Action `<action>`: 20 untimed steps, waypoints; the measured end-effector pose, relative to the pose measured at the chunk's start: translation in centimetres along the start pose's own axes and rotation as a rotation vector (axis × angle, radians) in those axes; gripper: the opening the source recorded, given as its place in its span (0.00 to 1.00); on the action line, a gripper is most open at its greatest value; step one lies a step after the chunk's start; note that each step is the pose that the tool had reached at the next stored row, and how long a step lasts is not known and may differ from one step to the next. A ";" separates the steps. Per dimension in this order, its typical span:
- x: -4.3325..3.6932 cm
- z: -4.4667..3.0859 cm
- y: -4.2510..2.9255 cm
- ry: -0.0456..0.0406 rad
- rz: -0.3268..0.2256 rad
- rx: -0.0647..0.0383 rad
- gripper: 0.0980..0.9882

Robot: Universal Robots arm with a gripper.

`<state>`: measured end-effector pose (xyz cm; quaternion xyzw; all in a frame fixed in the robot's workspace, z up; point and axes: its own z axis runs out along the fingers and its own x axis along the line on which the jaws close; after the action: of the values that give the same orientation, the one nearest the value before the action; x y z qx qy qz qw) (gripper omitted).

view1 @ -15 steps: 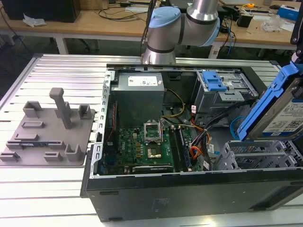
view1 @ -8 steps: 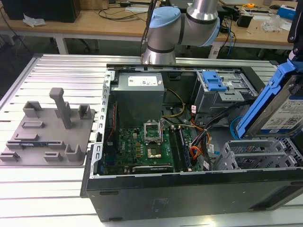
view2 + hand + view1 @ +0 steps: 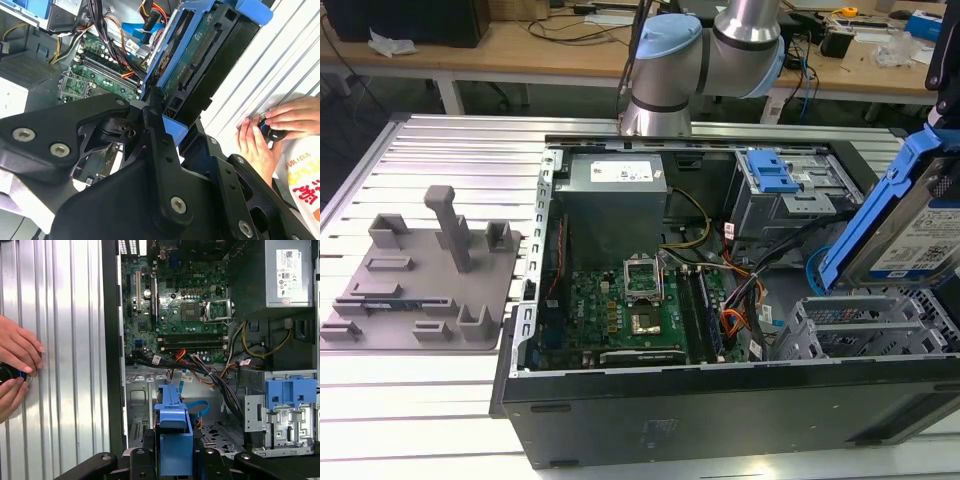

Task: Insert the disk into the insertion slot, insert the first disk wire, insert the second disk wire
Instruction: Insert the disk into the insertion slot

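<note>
Although the grey moulded plastic fixture plate [image 3: 420,275] lies well apart on the ribbed metal table [image 3: 440,400] at the exterior view's left, the work is all at the right end of the open black computer case [image 3: 720,410]. Past the green motherboard [image 3: 630,310] and the taller grey metal bay [image 3: 760,205] with its blue plastic latch [image 3: 772,175], the wide, low, grey perforated sheet-metal insertion slot [image 3: 860,325] looks empty. Above it, the flat silver disk [image 3: 920,235] in its bright blue plastic carrier hangs steeply tilted, with the black gripper [image 3: 172,455] clamped on the carrier's end. Done well, I judge, this step means levelling the disk to the slot's mouth, squaring its rails, avoiding the loose orange and black wires [image 3: 735,320], and sliding it in straight.
</note>
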<state>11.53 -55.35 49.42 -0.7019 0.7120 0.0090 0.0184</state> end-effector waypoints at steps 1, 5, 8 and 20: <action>0.01 0.15 -0.01 -0.0001 0.000 0.000 0.30; 0.01 0.58 -0.06 0.0001 -0.002 -0.001 0.30; 0.03 0.88 -0.10 0.0000 -0.004 -0.003 0.30; 0.06 1.87 -0.34 -0.0001 -0.011 -0.009 0.30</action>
<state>11.89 -55.35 47.55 -0.7059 0.7080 0.0123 0.0152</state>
